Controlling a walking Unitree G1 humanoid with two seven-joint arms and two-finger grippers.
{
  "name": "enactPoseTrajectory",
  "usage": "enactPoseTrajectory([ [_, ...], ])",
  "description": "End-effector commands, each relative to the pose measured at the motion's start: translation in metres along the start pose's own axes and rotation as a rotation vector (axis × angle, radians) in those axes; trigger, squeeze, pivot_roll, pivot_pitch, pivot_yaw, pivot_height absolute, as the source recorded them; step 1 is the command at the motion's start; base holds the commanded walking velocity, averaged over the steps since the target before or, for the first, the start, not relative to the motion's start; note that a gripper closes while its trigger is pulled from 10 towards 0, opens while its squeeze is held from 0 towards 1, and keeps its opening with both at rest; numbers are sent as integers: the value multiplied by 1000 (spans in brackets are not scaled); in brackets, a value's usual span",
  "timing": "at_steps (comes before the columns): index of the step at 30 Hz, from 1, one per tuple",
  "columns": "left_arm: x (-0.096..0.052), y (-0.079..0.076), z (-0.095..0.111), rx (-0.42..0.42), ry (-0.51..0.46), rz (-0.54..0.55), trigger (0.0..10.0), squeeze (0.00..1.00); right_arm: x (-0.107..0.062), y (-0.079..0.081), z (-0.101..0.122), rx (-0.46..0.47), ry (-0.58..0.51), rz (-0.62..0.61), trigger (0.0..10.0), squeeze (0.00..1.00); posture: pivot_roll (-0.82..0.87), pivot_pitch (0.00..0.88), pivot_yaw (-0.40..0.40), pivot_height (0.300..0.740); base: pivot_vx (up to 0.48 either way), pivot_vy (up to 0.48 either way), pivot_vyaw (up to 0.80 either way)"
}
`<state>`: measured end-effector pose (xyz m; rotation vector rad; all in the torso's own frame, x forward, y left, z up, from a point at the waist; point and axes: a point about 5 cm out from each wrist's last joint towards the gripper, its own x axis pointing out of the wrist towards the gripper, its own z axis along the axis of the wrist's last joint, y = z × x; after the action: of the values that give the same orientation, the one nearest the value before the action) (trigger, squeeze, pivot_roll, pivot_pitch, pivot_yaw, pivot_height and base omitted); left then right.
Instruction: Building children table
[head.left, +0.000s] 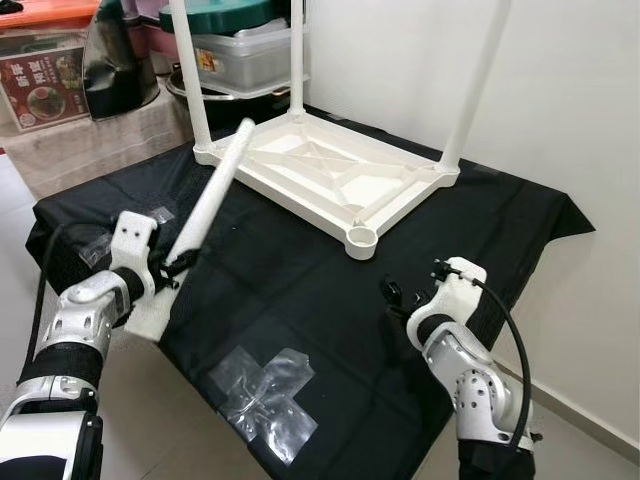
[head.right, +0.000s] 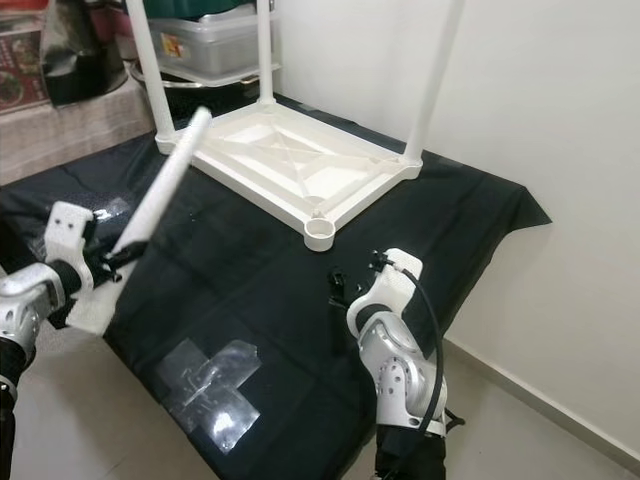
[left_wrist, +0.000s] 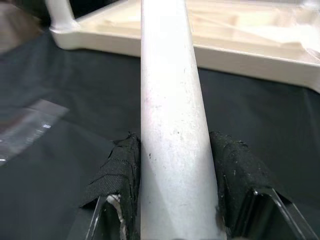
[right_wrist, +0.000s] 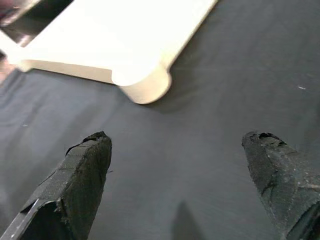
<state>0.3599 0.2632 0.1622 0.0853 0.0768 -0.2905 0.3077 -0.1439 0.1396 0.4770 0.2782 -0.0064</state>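
Observation:
A white children's table top (head.left: 330, 175) lies upside down on a black cloth (head.left: 300, 300), with three white legs standing up from its corners. The near corner socket (head.left: 362, 236) is an open ring with no leg in it. My left gripper (head.left: 172, 267) is shut on the lower end of a loose white table leg (head.left: 212, 195), which slants up toward the table top's left corner. In the left wrist view the leg (left_wrist: 172, 125) sits between the fingers (left_wrist: 115, 175). My right gripper (head.left: 392, 290) hovers open over the cloth just short of the empty socket (right_wrist: 145, 87).
Stacked plastic storage boxes (head.left: 250, 50) and a black bag (head.left: 115, 60) stand behind the table top. A white wall (head.left: 560, 100) runs along the right. Clear tape patches (head.left: 262, 390) hold the cloth near its front edge. Tiled floor (head.left: 150, 420) surrounds the cloth.

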Motion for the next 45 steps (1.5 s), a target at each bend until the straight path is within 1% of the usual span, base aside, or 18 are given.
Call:
enactPoseTrajectory([
  [1,-3,0,-4,-18,-1,12,10000,0,-1,9,4,-2,-19,48,10000,0,100,0,-37,740,0,0,0],
  [4,-7,-2,1,-18,-67,16,10000,0,-1,17,4,1,-28,119,10000,0,113,0,-51,740,0,0,0],
  [6,-9,-9,9,-19,-125,-35,10000,0,-3,31,8,30,-43,228,10000,0,117,0,-56,740,0,0,0],
  [9,-10,-12,11,-19,-143,-53,10000,0,-4,35,9,42,-46,262,10000,0,117,0,-56,740,0,0,0],
  [10,-10,-16,15,-21,-171,-68,10000,0,-5,40,10,63,-46,315,10000,0,119,0,-59,740,0,0,0],
  [12,-11,-21,29,-30,-266,-74,10000,0,-10,59,23,176,-78,492,10000,0,123,0,-66,740,0,0,0],
  [15,-12,-23,34,-35,-295,-72,10000,0,-13,64,28,211,-93,546,10000,0,124,0,-68,740,0,0,0],
  [20,-14,-47,55,21,-394,-195,10000,0,-18,84,43,209,-138,741,10000,0,130,0,-80,740,0,0,0],
  [21,-15,-51,58,28,-405,-218,10000,0,-21,88,46,200,-147,794,10000,392,130,0,-84,740,0,0,0],
  [23,-16,-54,60,31,-410,-229,10000,0,-23,90,47,193,-152,827,10000,392,130,0,-84,740,0,0,0],
  [24,-16,-57,61,28,-413,-248,10000,0,-26,92,48,192,-156,867,10000,1000,132,0,-89,740,0,0,0],
  [26,-18,-64,61,23,-408,-295,10000,0,-32,94,51,184,-171,937,10000,1000,133,0,-91,740,0,0,0],
  [30,-20,-72,60,21,-408,-326,10000,0,-36,95,51,164,-169,983,10000,1000,131,0,-91,740,0,0,0],
  [31,-21,-78,59,7,-412,-339,10000,0,-41,98,48,129,-155,1028,10000,1000,129,0,-92,740,0,0,0],
  [41,-25,-85,62,-9,-420,-359,10000,0,-43,98,38,27,-114,1058,10000,1000,130,0,-100,740,0,0,0],
  [42,-27,-86,64,-8,-425,-365,10000,0,-41,96,35,0,-98,1047,10000,404,135,0,-104,740,0,0,0],
  [43,-29,-87,65,-7,-427,-372,10000,0,-39,95,33,-22,-88,1038,10000,0,136,0,-106,740,0,0,0],
  [45,-31,-88,66,-9,-427,-384,10000,0,-38,94,32,-33,-82,1031,10000,0,139,0,-110,740,0,0,0],
])
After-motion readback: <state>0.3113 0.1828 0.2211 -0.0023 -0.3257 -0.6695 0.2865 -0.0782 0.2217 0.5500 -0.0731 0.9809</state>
